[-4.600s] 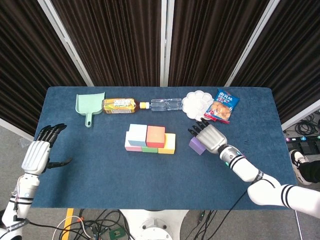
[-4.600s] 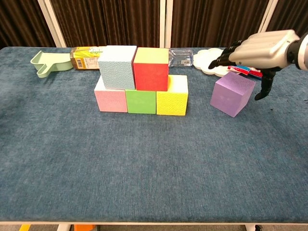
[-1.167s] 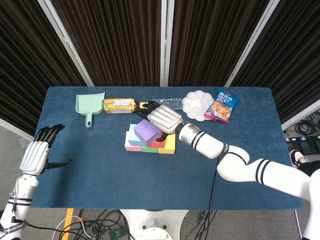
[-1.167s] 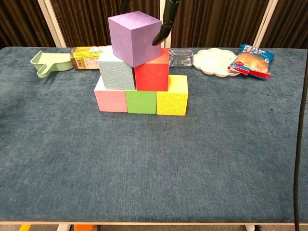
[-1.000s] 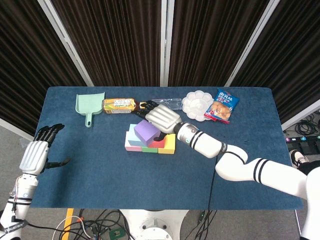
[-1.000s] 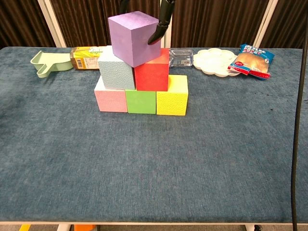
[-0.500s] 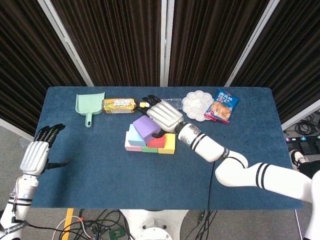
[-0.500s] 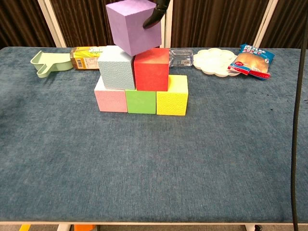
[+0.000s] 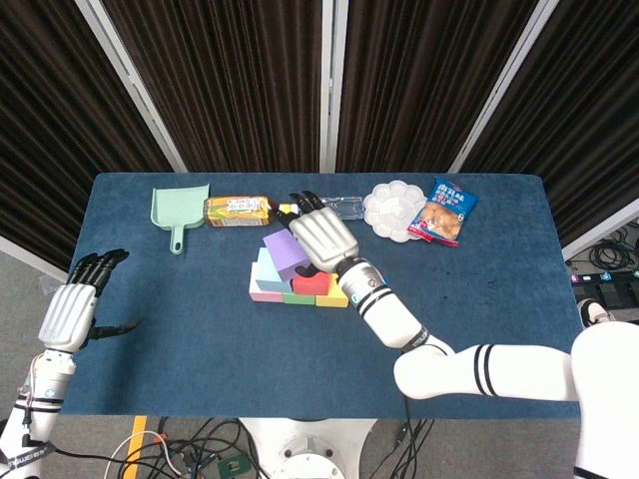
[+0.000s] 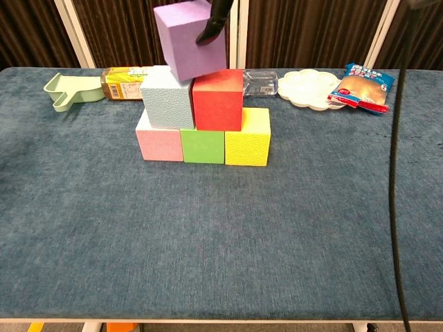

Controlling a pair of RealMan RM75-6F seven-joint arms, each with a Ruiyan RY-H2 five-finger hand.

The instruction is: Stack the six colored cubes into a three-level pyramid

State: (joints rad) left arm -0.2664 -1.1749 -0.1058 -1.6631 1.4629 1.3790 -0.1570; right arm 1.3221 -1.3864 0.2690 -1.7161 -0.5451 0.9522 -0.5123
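My right hand [image 9: 321, 238] grips the purple cube [image 10: 190, 39] from the right and holds it tilted just above the light blue cube [image 10: 167, 97] and red cube [image 10: 217, 99]. Those two sit side by side on a bottom row of pink cube [image 10: 158, 144], green cube [image 10: 203, 146] and yellow cube [image 10: 248, 137]. In the chest view only a dark fingertip [image 10: 208, 29] of that hand shows against the purple cube's right face. My left hand [image 9: 72, 309] hangs open over the table's left edge, holding nothing.
Along the far edge lie a green dustpan [image 9: 178, 213], a tea bottle [image 9: 238, 209], a clear bottle [image 10: 260, 81], a white palette [image 9: 393, 211] and a snack bag [image 9: 444, 212]. A black cable [image 10: 392, 207] hangs down the right side of the chest view.
My right hand carried the purple cube from the table on the right up over the stack. In the last second it lifted the cube slightly higher and shifted it left; the left hand stayed still.
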